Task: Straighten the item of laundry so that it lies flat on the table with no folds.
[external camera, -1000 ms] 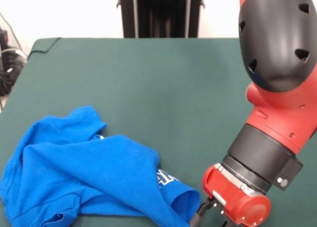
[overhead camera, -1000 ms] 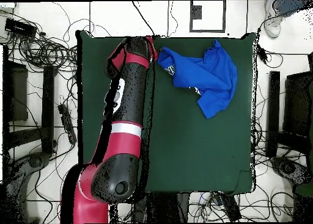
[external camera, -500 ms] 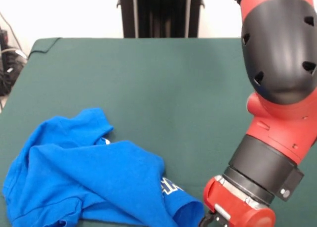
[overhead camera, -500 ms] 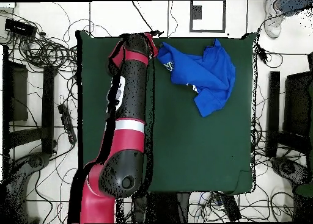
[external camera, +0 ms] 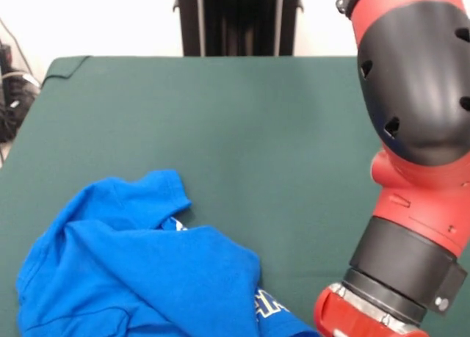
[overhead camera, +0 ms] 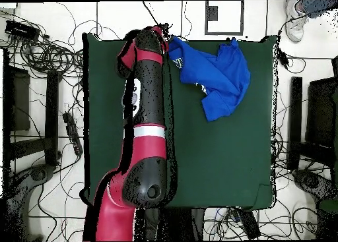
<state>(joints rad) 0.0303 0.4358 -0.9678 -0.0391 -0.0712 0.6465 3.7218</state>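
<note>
The bright blue T-shirt lies crumpled at the near left of the green table, with a strip of pixel lettering showing at its right corner. In the overhead view the shirt sits bunched at the table's top edge. My gripper is at the shirt's left corner there, shut on that corner. In the front view only the red wrist shows, and the gripper itself is below the picture's edge.
The red and black arm stretches along the table's left half in the overhead view. The black pedestal stands at the table's far side. Cables lie on the floor around the table. A person's shoe shows at the top right.
The gripper has moved toward the table's edge, out of the front view's bottom. The shirt's corner has followed it, and the whole shirt has slid the same way.
</note>
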